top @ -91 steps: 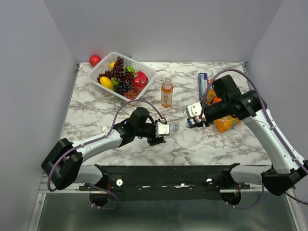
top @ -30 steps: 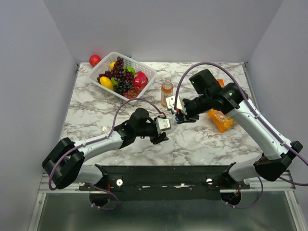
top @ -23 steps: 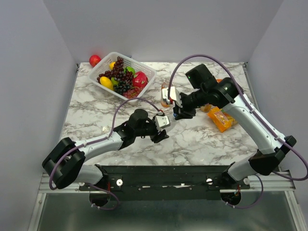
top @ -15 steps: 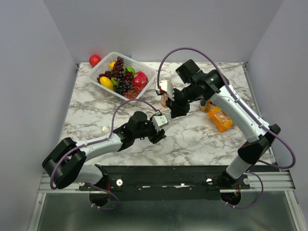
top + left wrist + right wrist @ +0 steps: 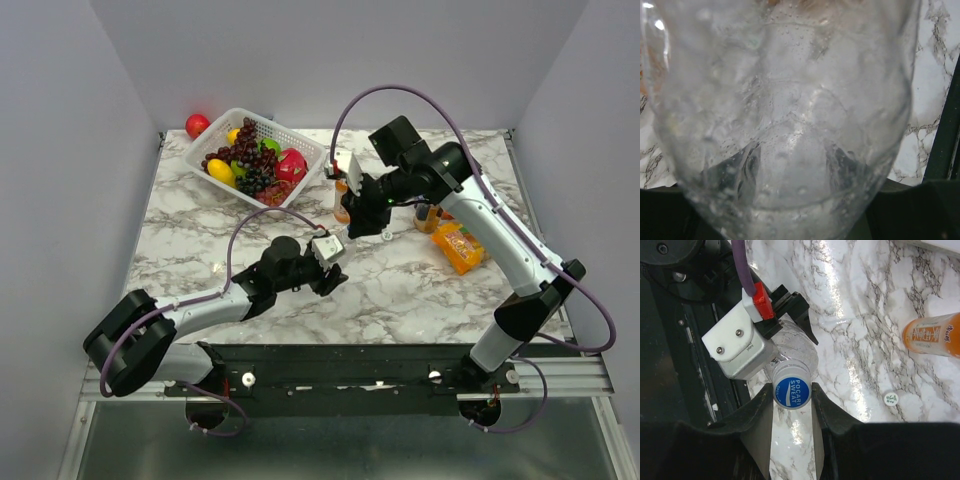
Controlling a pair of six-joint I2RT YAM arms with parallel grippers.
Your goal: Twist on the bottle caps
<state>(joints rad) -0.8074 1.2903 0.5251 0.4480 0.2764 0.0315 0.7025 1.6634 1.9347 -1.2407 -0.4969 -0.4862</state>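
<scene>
My left gripper [image 5: 335, 272] is shut on the clear bottle [image 5: 797, 347], which fills the left wrist view [image 5: 790, 110] and hides the fingers there. My right gripper [image 5: 791, 392] is shut on the blue cap [image 5: 792, 390], a finger pressed to each side. The cap sits at the mouth of the clear bottle; I cannot tell whether it is threaded on. In the top view my right gripper [image 5: 353, 232] hangs just above the left one. An orange bottle [image 5: 343, 203] stands behind it and also shows in the right wrist view [image 5: 932, 335]. A white cap [image 5: 890, 398] lies on the table.
A white basket [image 5: 300, 145] of fruit stands at the back left, with a red ball [image 5: 197, 125] behind it. A second orange bottle [image 5: 428, 216] and an orange snack packet [image 5: 460, 247] lie right of centre under my right arm.
My right arm has swung left from the snack packets with the blue cap and now holds it over the clear bottle. My left gripper has shifted slightly away from the near edge.
</scene>
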